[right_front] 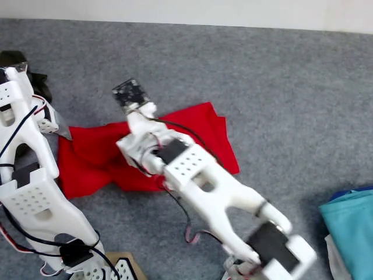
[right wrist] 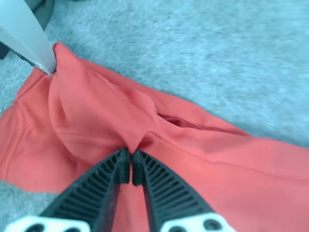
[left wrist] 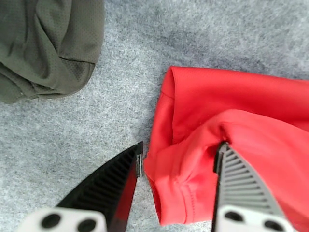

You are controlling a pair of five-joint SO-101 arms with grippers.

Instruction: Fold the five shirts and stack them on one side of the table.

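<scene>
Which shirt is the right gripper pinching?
The red shirt, bunched in the right gripper; the dark olive mesh shirt and the teal shirt lie apart.

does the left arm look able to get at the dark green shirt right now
Probably yes. The dark green shirt lies on bare carpet close beside the left gripper, with nothing between them. Its fingers stand open around the red shirt's edge, so it looks free to leave.

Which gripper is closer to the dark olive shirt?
Left. The left gripper is at the edge of the red shirt, near the dark olive shirt; the right gripper pinches the red shirt's middle, farther off.
</scene>
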